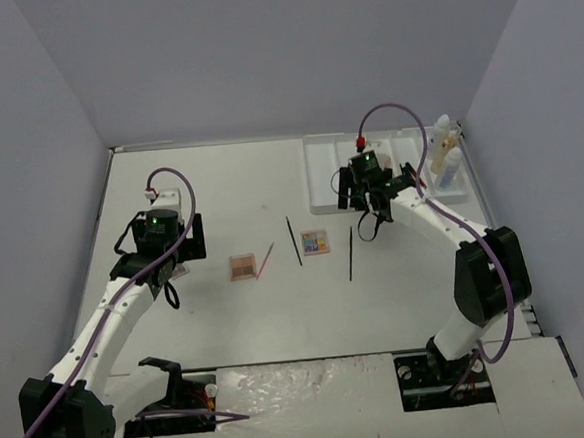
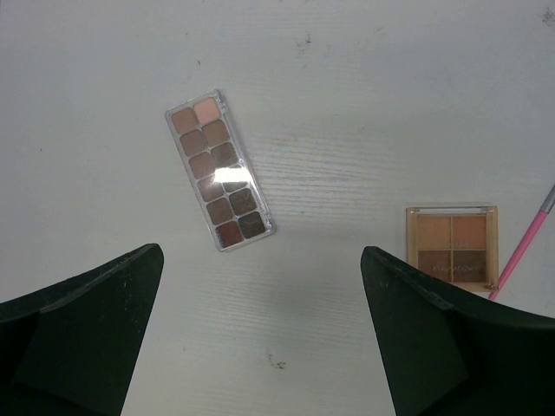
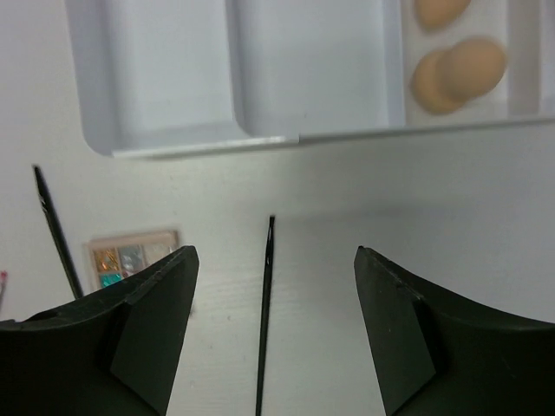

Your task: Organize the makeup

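My left gripper [image 1: 183,243] is open and empty above the table. In the left wrist view [image 2: 260,260] a long brown eyeshadow palette [image 2: 221,171] lies ahead of it, with a square tan palette [image 2: 452,246] and a pink pencil [image 2: 523,247] at the right. My right gripper [image 1: 363,196] is open and empty at the white tray's [image 1: 317,182] front edge. In the right wrist view [image 3: 275,256] a thin black pencil [image 3: 264,321] lies between the fingers, below them. A second black pencil [image 3: 56,234] and a colourful palette [image 3: 130,258] lie left. Peach sponges [image 3: 455,74] sit in the tray [image 3: 199,143].
In the top view the tan palette [image 1: 241,267], pink pencil [image 1: 265,261], two black pencils [image 1: 294,241] [image 1: 351,253] and the colourful palette [image 1: 315,242] lie mid-table. White and amber bottles [image 1: 446,158] stand at the tray's right end. Grey walls close in the table.
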